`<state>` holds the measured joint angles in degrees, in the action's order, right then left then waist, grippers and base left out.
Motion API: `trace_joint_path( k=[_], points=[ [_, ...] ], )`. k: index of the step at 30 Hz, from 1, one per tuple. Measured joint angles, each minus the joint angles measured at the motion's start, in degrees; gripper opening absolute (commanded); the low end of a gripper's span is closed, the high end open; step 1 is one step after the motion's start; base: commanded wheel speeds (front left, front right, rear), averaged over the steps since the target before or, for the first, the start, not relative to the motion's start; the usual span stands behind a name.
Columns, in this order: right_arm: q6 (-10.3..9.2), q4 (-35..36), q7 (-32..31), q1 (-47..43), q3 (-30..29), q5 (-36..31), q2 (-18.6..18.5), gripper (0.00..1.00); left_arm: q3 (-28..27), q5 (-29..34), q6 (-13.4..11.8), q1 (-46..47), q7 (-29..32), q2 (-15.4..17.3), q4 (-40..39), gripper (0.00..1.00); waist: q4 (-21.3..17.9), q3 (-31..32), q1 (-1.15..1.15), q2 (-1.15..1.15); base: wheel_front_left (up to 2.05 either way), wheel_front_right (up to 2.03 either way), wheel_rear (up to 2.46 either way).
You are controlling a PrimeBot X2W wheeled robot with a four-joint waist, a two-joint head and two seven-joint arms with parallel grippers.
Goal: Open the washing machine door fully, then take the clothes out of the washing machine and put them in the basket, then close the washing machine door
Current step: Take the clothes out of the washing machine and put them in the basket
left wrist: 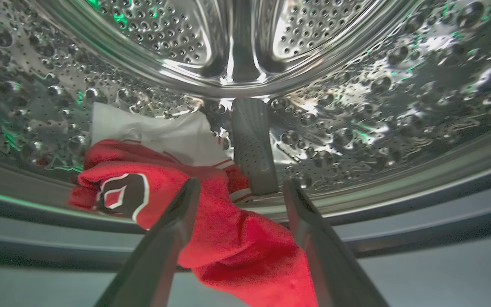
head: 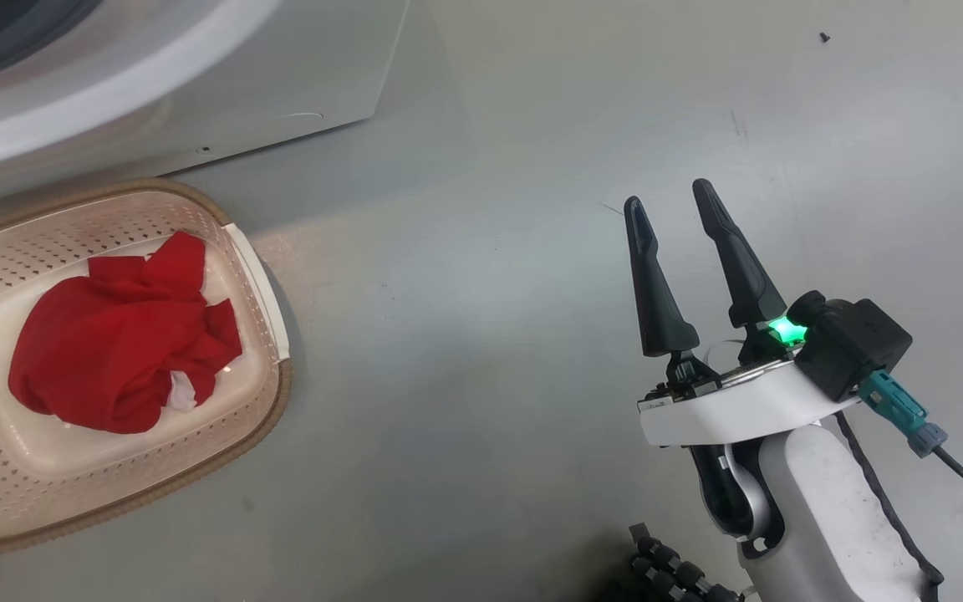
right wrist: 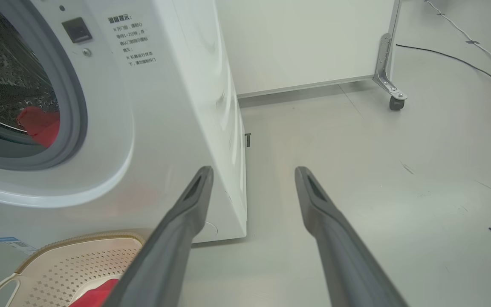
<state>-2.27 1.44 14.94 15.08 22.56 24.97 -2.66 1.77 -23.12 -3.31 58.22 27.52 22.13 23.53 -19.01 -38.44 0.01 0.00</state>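
Note:
My left gripper is open inside the steel drum of the washing machine. Its fingers straddle a red jersey with a dark numeral that drapes over the drum's lip. White cloth lies behind the jersey. The cream basket stands on the floor before the machine, with a bunched red garment in it. Over bare floor to the basket's right, my right gripper is open and holds nothing. In the right wrist view the right gripper points past the machine's corner. The washing machine door is out of view.
A grey drum paddle rises just behind the jersey. A white panel on a castor stands behind the machine, and a cable runs over the floor at the far right. Grey floor lies between the basket and my right arm.

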Motion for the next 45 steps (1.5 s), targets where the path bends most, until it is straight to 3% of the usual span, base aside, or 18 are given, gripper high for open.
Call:
trace_joint_path(
  k=[20,21,22,23,24,25,36,45],
  points=[
    [-0.40,-0.1,0.0,2.1,1.7,0.8,0.0,1.00,0.9,3.7,-2.2,3.9,10.0,2.8,10.5,0.99,-2.0,-1.5,0.00,0.00,0.00,0.00,0.00],
    [-0.38,-0.1,0.0,2.2,2.0,0.9,0.0,1.00,0.6,3.7,-2.2,4.4,10.4,3.0,10.8,0.93,-2.1,-1.6,-0.01,0.00,0.00,0.00,0.00],
    [-0.38,-0.1,0.0,2.2,2.1,1.2,0.0,1.00,0.5,3.7,-2.4,4.8,10.7,3.3,11.0,0.61,-2.3,-1.7,-0.01,0.00,0.00,0.00,0.00],
    [-0.40,-0.1,0.0,2.3,1.9,1.3,0.0,1.00,0.3,3.7,-2.5,5.1,10.7,3.3,11.4,0.41,-2.5,-1.8,-0.01,0.00,0.00,0.00,0.00],
    [-0.40,-0.1,0.0,2.3,1.9,1.3,0.0,1.00,0.3,3.7,-2.5,5.2,10.9,3.3,11.7,0.04,-2.6,-1.9,-0.01,0.00,0.00,0.00,0.00],
    [-0.40,-0.1,0.0,2.4,1.8,1.3,0.0,1.00,0.3,3.7,-2.5,5.3,11.3,3.3,11.9,0.00,-2.7,-1.9,-0.01,0.00,0.00,0.00,0.00],
    [-0.40,-0.1,0.0,3.0,1.8,1.3,0.0,1.00,0.1,4.0,-2.7,6.4,11.5,3.2,12.8,0.00,-2.8,-2.2,-0.01,0.00,0.00,0.00,0.00],
    [-0.41,-0.6,0.0,3.3,1.2,1.2,0.0,1.00,-0.5,2.9,-2.5,6.4,6.0,1.3,12.4,0.00,-1.8,-1.7,0.00,0.00,0.00,0.00,0.00]
  ],
)
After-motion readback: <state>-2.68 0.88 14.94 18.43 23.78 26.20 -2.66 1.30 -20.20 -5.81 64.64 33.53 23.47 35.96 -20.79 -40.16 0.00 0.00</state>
